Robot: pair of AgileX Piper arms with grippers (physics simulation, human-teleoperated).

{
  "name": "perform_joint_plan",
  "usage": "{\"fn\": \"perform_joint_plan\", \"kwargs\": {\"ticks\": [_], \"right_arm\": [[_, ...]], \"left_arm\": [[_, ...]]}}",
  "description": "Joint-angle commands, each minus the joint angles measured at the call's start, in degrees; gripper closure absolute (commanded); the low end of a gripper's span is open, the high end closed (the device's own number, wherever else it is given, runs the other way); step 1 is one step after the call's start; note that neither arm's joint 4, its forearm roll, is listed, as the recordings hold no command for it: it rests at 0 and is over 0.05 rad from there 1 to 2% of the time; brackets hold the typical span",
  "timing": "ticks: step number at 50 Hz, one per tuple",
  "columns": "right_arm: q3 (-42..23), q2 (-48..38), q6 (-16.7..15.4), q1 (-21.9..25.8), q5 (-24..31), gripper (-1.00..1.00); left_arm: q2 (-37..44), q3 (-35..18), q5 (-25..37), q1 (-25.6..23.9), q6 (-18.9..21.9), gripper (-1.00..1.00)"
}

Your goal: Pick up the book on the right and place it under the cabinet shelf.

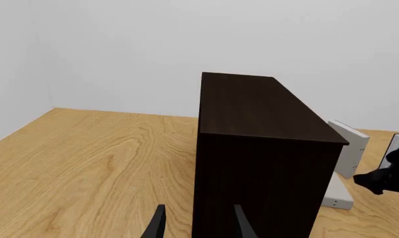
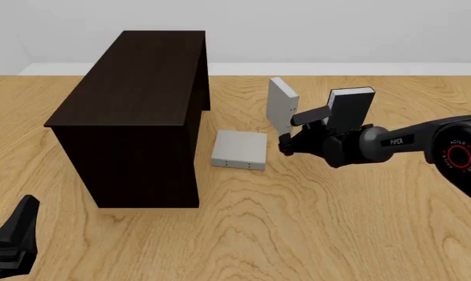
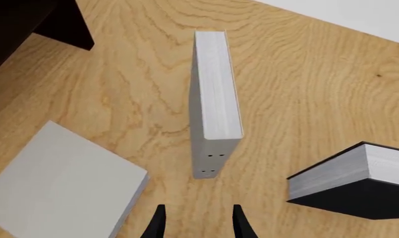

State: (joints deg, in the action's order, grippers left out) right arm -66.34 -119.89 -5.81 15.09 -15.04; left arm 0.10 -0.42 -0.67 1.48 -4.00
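Fingers of your right gripper (image 3: 196,220) stood apart, holding nothing, aimed at upright grey book (image 2: 282,105) just ahead. Book stood on table (image 2: 337,222), beside black-covered book (image 2: 349,108), apart from cabinet shelf (image 2: 141,105). Grasp, carry, placement all outstanding. Your left gripper (image 1: 198,223) likewise parted, empty.

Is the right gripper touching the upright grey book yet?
Apart. In the right wrist view, bare table shows between the right gripper fingertips and the upright grey book.
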Motion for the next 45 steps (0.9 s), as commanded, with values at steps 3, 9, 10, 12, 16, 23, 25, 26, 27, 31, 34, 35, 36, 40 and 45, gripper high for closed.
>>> {"fn": "perform_joint_plan", "kwargs": {"ticks": [3, 9, 10, 12, 16, 23, 25, 26, 27, 31, 34, 35, 36, 40, 45], "right_arm": [[-0.42, -0.71, 0.41, 0.72, 0.06, -1.0], [-0.48, -1.05, 0.47, 0.86, -0.07, -1.0], [-0.4, -1.21, 0.42, 1.03, -0.19, -1.0], [-0.45, -1.37, 0.46, 0.98, -0.25, -1.0], [-0.52, -1.45, 0.56, 1.21, -0.2, -1.0], [-0.29, -1.55, 0.84, 1.39, -0.46, -1.0], [-0.31, -1.65, 0.93, 1.43, -0.48, -1.0], [-0.38, -1.71, 1.08, 1.46, -0.46, -1.0], [-0.37, -1.72, 1.08, 1.54, -0.49, -1.0], [-0.38, -2.04, 1.32, 1.84, -0.6, -1.0], [-0.43, -2.04, 1.34, 1.85, -0.61, -1.0], [-0.44, -2.0, 1.33, 1.87, -0.6, -1.0], [-0.47, -1.96, 1.29, 1.86, -0.58, -1.0], [-0.5, -2.02, 1.3, 2.18, -0.57, -1.0], [-0.53, -2.29, 1.43, 2.27, -0.7, -1.0]], "left_arm": [[-0.02, 0.14, -0.15, 0.09, -0.22, -1.0], [-0.01, -0.19, 0.13, 0.09, -0.29, -1.0], [-0.02, -0.09, 0.03, 0.09, -0.31, -1.0], [-0.02, -0.06, 0.0, 0.1, -0.34, -1.0], [-0.02, -0.12, 0.05, 0.12, -0.36, -1.0], [-0.03, -0.05, -0.02, 0.09, -0.39, -1.0], [-0.03, -0.14, 0.07, 0.11, -0.4, -1.0], [-0.03, 0.01, -0.08, 0.12, -0.4, -1.0], [-0.03, -0.14, 0.06, 0.12, -0.4, -1.0], [-0.02, 0.06, -0.12, 0.11, -0.41, -1.0], [-0.03, 0.0, -0.05, 0.1, -0.41, -1.0], [-0.02, 0.03, -0.08, 0.11, -0.41, -1.0], [-0.02, -0.03, -0.05, 0.11, -0.4, -1.0], [-0.03, 0.03, -0.09, 0.13, -0.4, -1.0], [-0.03, -0.02, -0.06, 0.15, -0.46, -1.0]]}}
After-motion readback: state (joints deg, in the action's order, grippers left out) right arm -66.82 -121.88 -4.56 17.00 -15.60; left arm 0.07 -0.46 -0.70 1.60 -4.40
